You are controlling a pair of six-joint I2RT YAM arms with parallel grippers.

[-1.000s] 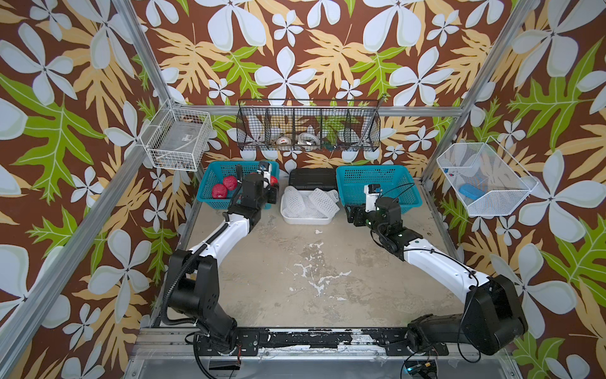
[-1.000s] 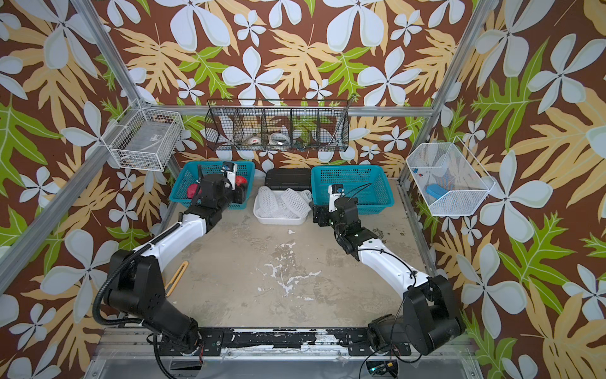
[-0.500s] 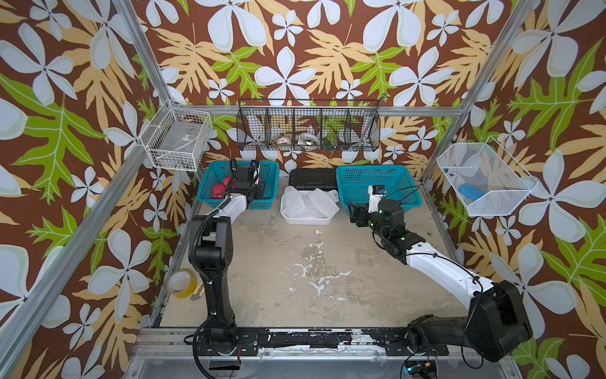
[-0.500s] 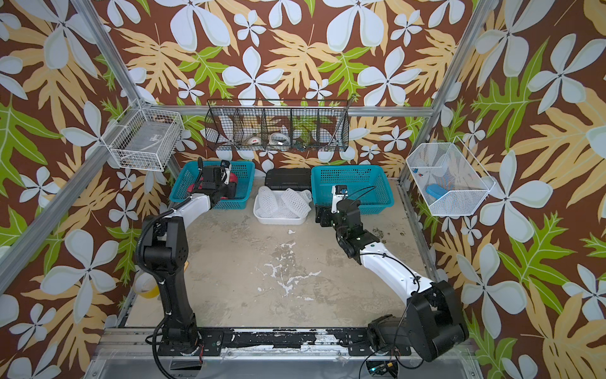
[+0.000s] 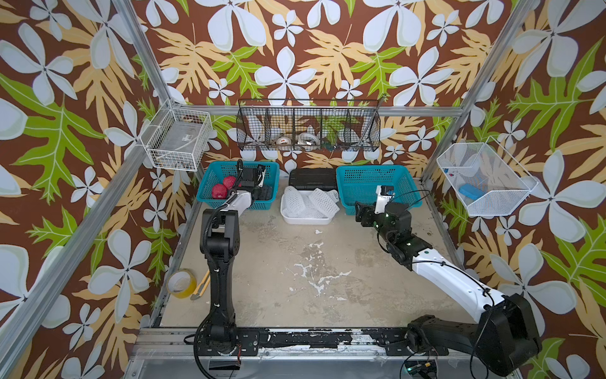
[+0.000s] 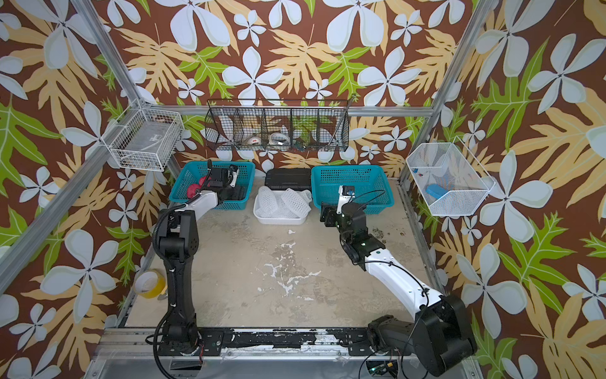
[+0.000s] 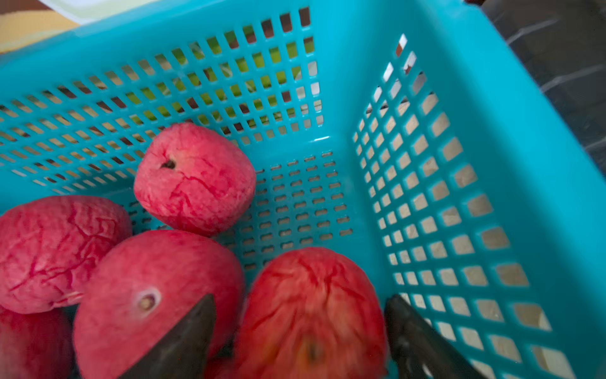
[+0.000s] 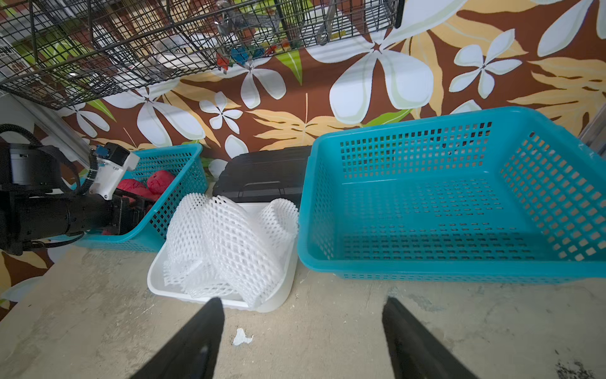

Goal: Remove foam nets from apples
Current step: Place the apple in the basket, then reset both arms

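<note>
We see the left gripper down inside the left basket, at the far left of the table. Its jaws stand apart with one apple between them. That apple is blurred, and a gap shows beside one finger, so the jaws are not clamped on it. The other apples lie bare on the basket floor to its left, touching one another, with no net on any of them.

The nets are heaped in a white tray at the far middle, between the left basket and the right basket. A black box sits just behind the tray.

Our right gripper hangs over the bare table just right of the tray, near the right basket's front wall. Its jaws are wide apart and hold nothing.
</note>
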